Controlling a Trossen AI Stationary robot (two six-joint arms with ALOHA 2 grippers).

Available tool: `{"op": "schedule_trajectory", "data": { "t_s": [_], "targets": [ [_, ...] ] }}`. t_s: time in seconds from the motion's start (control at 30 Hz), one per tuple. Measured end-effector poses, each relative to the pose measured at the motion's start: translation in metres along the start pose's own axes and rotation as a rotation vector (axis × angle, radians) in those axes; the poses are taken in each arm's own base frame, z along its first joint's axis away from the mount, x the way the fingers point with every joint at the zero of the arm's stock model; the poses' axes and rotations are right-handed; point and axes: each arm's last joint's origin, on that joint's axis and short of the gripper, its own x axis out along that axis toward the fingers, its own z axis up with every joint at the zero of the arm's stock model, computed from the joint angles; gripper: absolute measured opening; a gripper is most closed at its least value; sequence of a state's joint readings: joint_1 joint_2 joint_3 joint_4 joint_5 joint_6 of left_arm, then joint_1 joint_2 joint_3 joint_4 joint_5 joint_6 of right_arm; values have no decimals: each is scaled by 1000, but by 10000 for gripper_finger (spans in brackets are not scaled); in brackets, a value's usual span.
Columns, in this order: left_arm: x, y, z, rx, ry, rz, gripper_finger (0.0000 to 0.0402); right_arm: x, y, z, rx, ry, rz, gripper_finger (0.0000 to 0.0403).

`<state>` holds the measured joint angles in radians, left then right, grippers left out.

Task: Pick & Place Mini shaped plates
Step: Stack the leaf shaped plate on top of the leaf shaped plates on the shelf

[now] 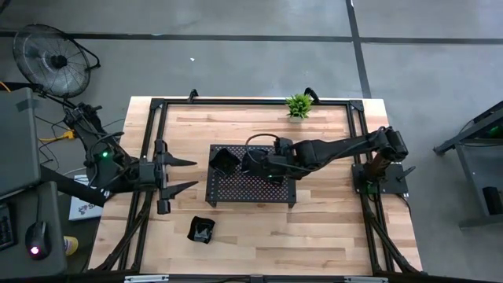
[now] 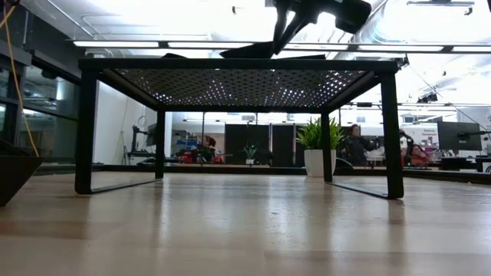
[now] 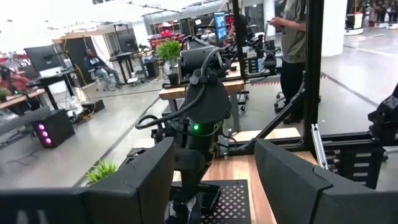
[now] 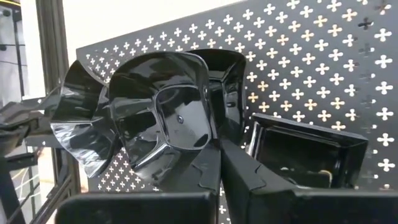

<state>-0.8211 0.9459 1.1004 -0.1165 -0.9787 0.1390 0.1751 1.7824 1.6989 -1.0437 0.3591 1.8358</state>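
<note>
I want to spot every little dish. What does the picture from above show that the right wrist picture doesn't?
Only the view from above shows the whole wooden table, a little dish lying alone on the table, the green plant, and the left gripper, open and waiting off to the side of the tray. Only the right wrist view shows, close up, the right gripper shut on the rim of a wavy dish, with another dish behind it. Both show the tray with holes and a square dish on it.
</note>
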Motion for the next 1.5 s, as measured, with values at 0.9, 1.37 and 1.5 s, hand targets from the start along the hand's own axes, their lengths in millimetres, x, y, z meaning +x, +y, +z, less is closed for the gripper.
{"op": "schedule_trajectory", "data": {
  "t_s": [0.9, 1.37, 1.5],
  "targets": [
    [0, 0, -2, -22, 16, 12, 218, 20, -6, 3, 36, 10, -34, 1],
    [0, 0, -3, -19, 18, 12, 218, 20, -6, 3, -6, 9, -28, 1],
    [0, 0, -3, -19, 18, 12, 218, 20, -6, 3, -32, 10, -28, 5]
  ]
}}
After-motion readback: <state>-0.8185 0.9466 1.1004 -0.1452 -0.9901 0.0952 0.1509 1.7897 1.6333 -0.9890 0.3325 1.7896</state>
